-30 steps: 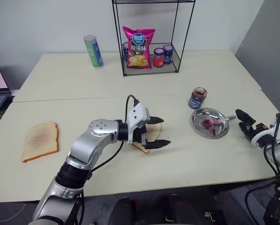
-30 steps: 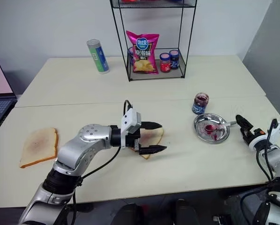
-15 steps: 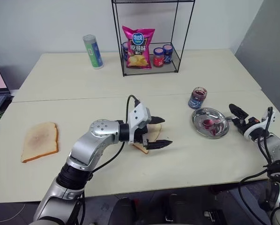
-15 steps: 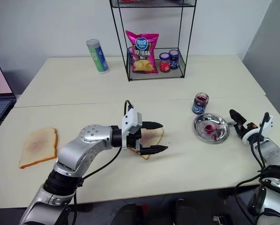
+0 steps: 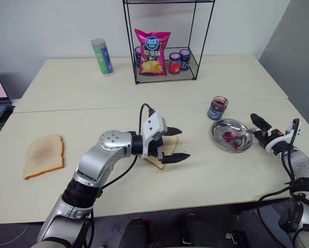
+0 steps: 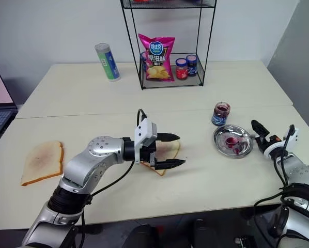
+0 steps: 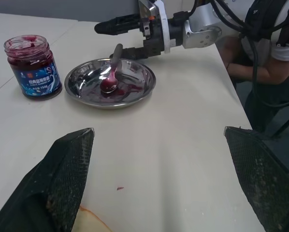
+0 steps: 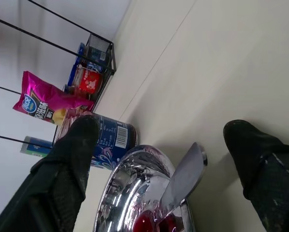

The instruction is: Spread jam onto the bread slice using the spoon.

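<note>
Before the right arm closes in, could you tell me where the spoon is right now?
In the left wrist view, the spoon lies in the round metal dish, on the robot's right side beside the open jam jar, handle pointing towards the right hand.

Dark red jam (image 7: 109, 87), silver spoon (image 7: 111, 77), tan bread slice (image 5: 163, 150), pink chip bag (image 5: 152, 51)
</note>
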Controlling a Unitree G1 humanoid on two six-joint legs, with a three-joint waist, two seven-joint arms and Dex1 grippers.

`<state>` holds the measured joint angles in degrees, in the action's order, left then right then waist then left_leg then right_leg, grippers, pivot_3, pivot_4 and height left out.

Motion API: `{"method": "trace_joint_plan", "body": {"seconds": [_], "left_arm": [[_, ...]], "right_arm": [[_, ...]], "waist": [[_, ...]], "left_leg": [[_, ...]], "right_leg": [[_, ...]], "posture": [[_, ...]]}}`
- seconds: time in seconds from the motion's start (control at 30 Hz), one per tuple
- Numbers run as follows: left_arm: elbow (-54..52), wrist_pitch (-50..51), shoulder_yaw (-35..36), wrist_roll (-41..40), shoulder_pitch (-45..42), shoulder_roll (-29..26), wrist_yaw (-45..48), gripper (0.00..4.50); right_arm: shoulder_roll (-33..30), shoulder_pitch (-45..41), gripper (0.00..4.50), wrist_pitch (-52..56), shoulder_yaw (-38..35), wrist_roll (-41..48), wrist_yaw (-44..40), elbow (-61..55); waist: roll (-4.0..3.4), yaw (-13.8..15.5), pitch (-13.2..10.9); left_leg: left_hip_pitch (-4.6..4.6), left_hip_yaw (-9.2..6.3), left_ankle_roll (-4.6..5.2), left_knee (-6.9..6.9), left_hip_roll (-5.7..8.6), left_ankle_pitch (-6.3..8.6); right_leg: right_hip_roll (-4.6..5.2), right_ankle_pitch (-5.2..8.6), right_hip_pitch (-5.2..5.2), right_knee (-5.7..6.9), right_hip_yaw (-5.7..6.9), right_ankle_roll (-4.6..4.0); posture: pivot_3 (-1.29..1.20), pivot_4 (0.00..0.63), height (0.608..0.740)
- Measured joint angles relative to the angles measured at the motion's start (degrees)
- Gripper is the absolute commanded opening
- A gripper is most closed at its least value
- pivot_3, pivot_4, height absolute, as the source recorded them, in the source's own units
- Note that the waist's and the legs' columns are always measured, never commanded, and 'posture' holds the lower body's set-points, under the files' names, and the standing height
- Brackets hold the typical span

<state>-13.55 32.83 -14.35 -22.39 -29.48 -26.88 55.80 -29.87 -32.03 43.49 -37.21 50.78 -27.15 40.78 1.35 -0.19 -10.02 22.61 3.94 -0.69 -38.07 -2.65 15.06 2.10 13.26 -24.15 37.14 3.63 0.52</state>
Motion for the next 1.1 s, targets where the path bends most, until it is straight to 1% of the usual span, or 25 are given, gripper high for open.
{"method": "trace_joint_plan", "body": {"seconds": [0.1, 0.23, 0.3, 0.33, 0.5, 0.7, 0.83, 0.9, 0.97, 1.1], "left_arm": [[0.0, 0.0, 0.0, 0.0, 0.0, 0.0, 0.0, 4.5], [0.0, 0.0, 0.0, 0.0, 0.0, 0.0, -0.1, 4.5], [0.0, 0.0, 0.0, 0.0, 0.0, 0.0, -0.1, 4.5], [0.0, 0.0, 0.0, 0.0, 0.0, 0.1, -0.1, 4.5], [0.0, 0.0, 0.0, 0.0, 0.0, 0.1, -0.1, 4.5], [0.8, -0.5, 0.0, 0.0, -0.2, 0.1, 0.0, 4.5], [2.0, -0.9, 0.0, 0.0, -0.6, 0.1, 0.5, 4.5], [2.9, -1.2, 0.0, 0.0, -0.6, -0.3, 1.2, 4.5], [3.9, -2.0, 0.8, -0.1, -0.8, -0.4, 1.1, 4.5], [6.4, -2.2, 3.9, -0.2, -2.9, 0.1, -0.2, 4.5]], "right_arm": [[0.4, 0.0, 2.77, -0.2, 0.0, 0.0, 0.1, 0.0], [0.4, 0.0, 1.85, -0.5, 0.0, -0.1, 0.2, 0.0], [0.3, 0.0, 1.46, -0.5, 0.0, -0.2, 0.1, 0.1], [0.2, 0.0, 1.11, -0.5, 0.0, -0.4, 0.1, 0.1], [-0.5, -0.2, 0.02, -0.5, -0.1, -0.3, -0.4, -0.2], [-0.5, 0.2, 0.02, -0.3, -0.4, -0.1, -0.3, -1.2], [-0.1, 2.2, 0.02, 2.4, -1.3, 1.1, 1.5, -6.6], [1.1, 3.0, 0.02, 4.2, -2.3, 2.9, 3.6, -11.9], [3.6, 3.9, 0.02, 5.9, -3.7, 6.1, 7.8, -20.3], [6.1, 3.2, 0.02, 7.1, -1.8, 8.9, 15.6, -36.6]], "waist": [[0.0, 0.0, 0.0], [0.0, 0.1, 0.0], [0.0, 0.1, 0.0], [0.0, 0.1, 0.0], [0.01, 0.1, 0.0], [0.0, 0.1, 0.0], [0.0, 0.1, 0.0], [0.0, 0.1, 0.0], [-0.02, 0.0, 0.0], [-0.08, 0.0, 0.0]], "left_leg": [[0.02, 0.0, 0.0, 0.0, 0.0, 0.0], [0.02, 0.0, 0.0, 0.0, 0.0, 0.0], [0.02, -0.01, 0.0, 0.0, 0.0, 0.0], [0.02, -0.01, 0.0, 0.0, 0.0, 0.0], [0.0, -0.01, 0.0, -0.02, 0.0, 0.0], [0.01, -0.01, 0.0, -0.02, 0.01, 0.0], [0.05, -0.02, 0.0, 0.0, -0.02, 0.0], [0.05, -0.01, 0.0, 0.0, -0.04, 0.0], [0.03, -0.01, 0.0, 0.0, -0.07, 0.0], [0.04, -0.06, -0.01, 0.0, -0.06, -0.01]], "right_leg": [[0.01, 0.0, 0.0, -0.01, 0.0, 0.0], [0.02, 0.0, 0.0, -0.02, -0.01, 0.0], [0.02, 0.0, 0.0, -0.02, 0.0, 0.0], [0.02, 0.0, 0.0, -0.02, 0.0, 0.0], [0.03, -0.01, 0.04, -0.02, 0.0, 0.02], [0.04, -0.03, 0.03, -0.02, 0.01, 0.05], [0.05, -0.03, 0.0, -0.03, 0.0, 0.05], [0.05, -0.03, -0.02, -0.02, 0.0, 0.05], [0.03, -0.03, -0.04, 0.03, -0.01, 0.05], [0.03, -0.03, -0.09, 0.1, 0.03, 0.05]], "posture": [[0.0, 0.15, 0.74], [0.0, 0.15, 0.74], [0.0, 0.15, 0.74], [0.0, 0.15, 0.74], [0.0, 0.15, 0.74], [0.0, 0.15, 0.74], [0.0, 0.15, 0.74], [0.0, 0.15, 0.74], [0.0, 0.15, 0.74], [0.0, 0.15, 0.74]]}}
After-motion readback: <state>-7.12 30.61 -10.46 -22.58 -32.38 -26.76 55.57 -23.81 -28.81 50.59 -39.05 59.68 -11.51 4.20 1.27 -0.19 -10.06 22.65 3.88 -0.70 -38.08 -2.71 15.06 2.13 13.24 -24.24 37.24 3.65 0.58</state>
